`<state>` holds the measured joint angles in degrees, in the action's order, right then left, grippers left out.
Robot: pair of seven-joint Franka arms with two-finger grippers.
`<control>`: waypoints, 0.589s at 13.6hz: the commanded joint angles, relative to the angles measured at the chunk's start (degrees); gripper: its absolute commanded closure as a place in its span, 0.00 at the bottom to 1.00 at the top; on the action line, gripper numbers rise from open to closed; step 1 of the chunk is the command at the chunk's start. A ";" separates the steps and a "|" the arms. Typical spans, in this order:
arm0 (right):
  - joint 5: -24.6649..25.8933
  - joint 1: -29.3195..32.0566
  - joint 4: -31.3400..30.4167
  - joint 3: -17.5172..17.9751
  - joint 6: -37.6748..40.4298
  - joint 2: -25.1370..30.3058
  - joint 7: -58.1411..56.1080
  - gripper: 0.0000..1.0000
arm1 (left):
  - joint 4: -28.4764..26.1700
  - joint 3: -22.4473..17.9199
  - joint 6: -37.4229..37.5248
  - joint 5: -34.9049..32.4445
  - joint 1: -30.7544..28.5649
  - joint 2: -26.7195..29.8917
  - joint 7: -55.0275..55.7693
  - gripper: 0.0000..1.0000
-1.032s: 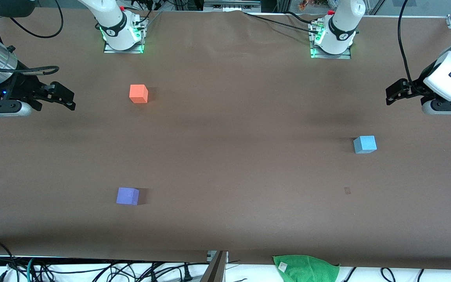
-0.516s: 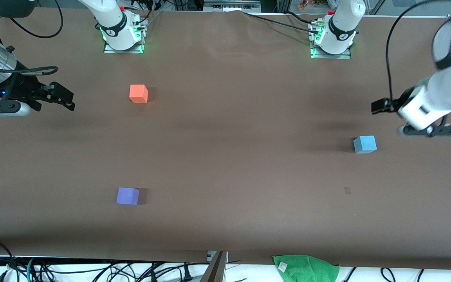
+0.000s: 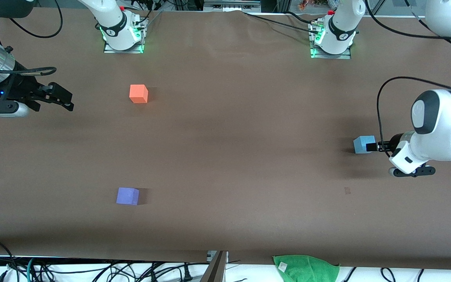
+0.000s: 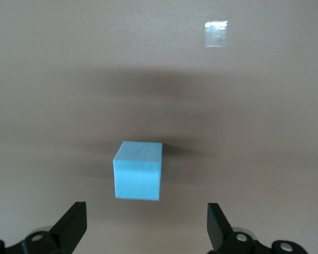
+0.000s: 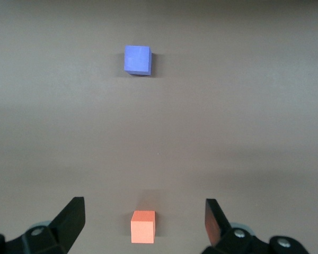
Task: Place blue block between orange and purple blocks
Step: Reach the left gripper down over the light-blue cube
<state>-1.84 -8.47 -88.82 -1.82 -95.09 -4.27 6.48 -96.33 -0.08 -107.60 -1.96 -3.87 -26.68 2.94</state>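
The blue block [image 3: 363,144] sits on the brown table toward the left arm's end. My left gripper [image 3: 372,147] is open and empty, still coming down above the block and to the side toward the left arm's end. In the left wrist view the blue block [image 4: 138,170] lies just ahead of the open left gripper [image 4: 146,216], not between the fingers. The orange block [image 3: 138,93] and the purple block [image 3: 127,196] sit toward the right arm's end, the purple one nearer the front camera. My right gripper [image 3: 64,98] waits open high over the table, well away from the orange block [image 5: 143,226]; the purple block [image 5: 137,59] also shows in its wrist view.
A green cloth [image 3: 306,268] lies off the table's edge nearest the front camera. A small patch [image 3: 347,190] marks the table near the blue block, and it also shows in the left wrist view [image 4: 216,33]. Cables hang along that edge.
My left arm has swung down from the table's end toward the blue block and is still moving. The right arm has barely moved. The blocks have not moved.
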 commanded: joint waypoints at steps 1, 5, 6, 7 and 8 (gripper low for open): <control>-0.27 0.38 1.11 -0.03 0.17 -0.48 -0.59 0.00 | -9.20 0.43 -8.12 0.11 -0.70 2.24 -1.01 0.00; -0.27 0.30 1.11 -0.12 0.17 -0.48 -0.50 0.00 | -17.82 0.52 -20.16 0.11 -1.04 2.51 -1.01 0.00; -0.27 0.30 1.11 -0.12 0.17 -0.48 -0.50 0.00 | -19.75 0.52 -23.24 0.11 -1.57 2.68 -1.01 0.00; -0.27 0.30 1.11 -0.12 0.26 -0.48 -0.59 0.00 | -20.03 0.52 -23.70 -1.28 -1.40 2.77 -1.01 0.00; -0.27 0.30 1.11 -0.12 0.17 -0.48 -0.50 0.00 | -19.86 0.61 -23.71 -4.43 -1.40 2.95 -1.01 0.00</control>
<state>-1.84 -8.45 -88.82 -1.96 -95.12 -4.27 6.48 -113.67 0.13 -130.04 -2.98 -4.72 -26.60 2.86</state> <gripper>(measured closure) 0.000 0.000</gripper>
